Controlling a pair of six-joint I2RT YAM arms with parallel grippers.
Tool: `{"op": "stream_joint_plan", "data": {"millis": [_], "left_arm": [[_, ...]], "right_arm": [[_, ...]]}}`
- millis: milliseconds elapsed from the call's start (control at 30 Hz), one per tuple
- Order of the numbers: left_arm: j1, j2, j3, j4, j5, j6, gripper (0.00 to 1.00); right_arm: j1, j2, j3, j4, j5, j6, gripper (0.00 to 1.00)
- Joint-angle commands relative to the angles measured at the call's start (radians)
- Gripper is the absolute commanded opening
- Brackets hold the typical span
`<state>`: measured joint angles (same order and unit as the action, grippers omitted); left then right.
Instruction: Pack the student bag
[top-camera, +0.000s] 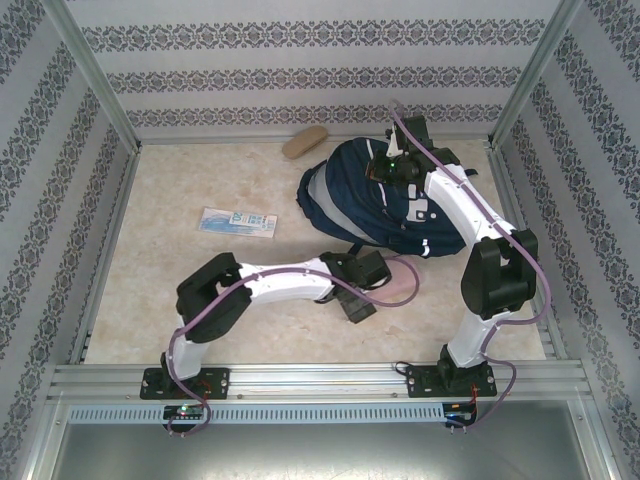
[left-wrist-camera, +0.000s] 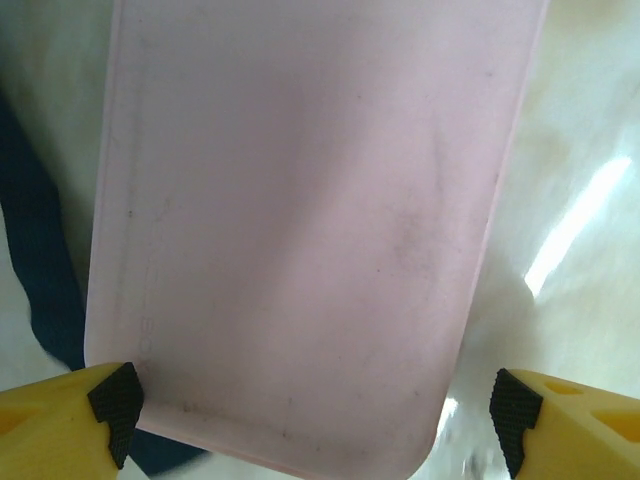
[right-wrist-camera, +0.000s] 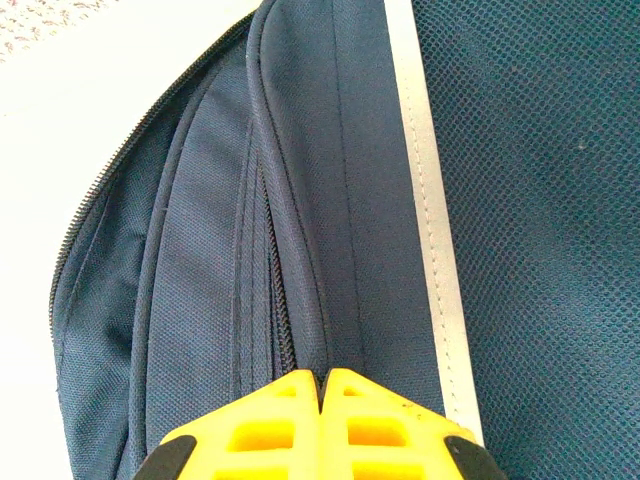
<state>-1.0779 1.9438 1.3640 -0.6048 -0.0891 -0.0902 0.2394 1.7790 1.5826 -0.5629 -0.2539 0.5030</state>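
The student bag (top-camera: 372, 205), navy blue with a white stripe, lies at the back right of the table. My right gripper (right-wrist-camera: 325, 385) rests on top of it, its yellow fingers shut on a ridge of the bag's fabric beside a closed zipper (right-wrist-camera: 283, 330). A flat pink case (left-wrist-camera: 300, 220) lies on the table just in front of the bag (top-camera: 405, 285). My left gripper (left-wrist-camera: 315, 405) hovers over the case's near end, open wide. One pad (left-wrist-camera: 115, 398) sits at the case's corner, and the other pad (left-wrist-camera: 515, 410) stands clear of its edge.
A tan pouch (top-camera: 305, 142) lies by the back wall, left of the bag. A flat blue-and-white packet (top-camera: 237, 221) rests on the table's left half. A dark bag strap (left-wrist-camera: 40, 260) runs along the pink case's left side. Metal frame rails border the table.
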Motion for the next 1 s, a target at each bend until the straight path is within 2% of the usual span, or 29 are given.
{"op": "stream_joint_plan", "data": {"millis": [0,300,433,533,733,967], "left_arm": [[0.005,-0.051,-0.03,-0.077,0.036,-0.114,0.93],[0.004,0.005,0.168,-0.133,0.033,0.058,0.99],[0.017,0.027,0.188,-0.135,0.0,0.124,1.0],[0.04,0.054,0.197,-0.14,0.041,0.161,1.0],[0.06,0.14,0.251,-0.175,0.074,0.207,1.0],[0.085,0.172,0.266,-0.172,0.116,0.202,1.0]], "right_arm": [[-0.018,0.006,-0.013,-0.028,0.034,0.016,0.0],[-0.014,0.001,-0.009,-0.048,0.04,0.013,0.0],[-0.015,-0.012,-0.008,-0.064,0.051,0.006,0.0],[-0.014,-0.01,0.0,-0.074,0.053,0.004,0.0],[-0.011,-0.01,0.011,-0.08,0.057,0.008,0.0],[-0.008,-0.013,0.013,-0.091,0.064,0.008,0.0]]}}
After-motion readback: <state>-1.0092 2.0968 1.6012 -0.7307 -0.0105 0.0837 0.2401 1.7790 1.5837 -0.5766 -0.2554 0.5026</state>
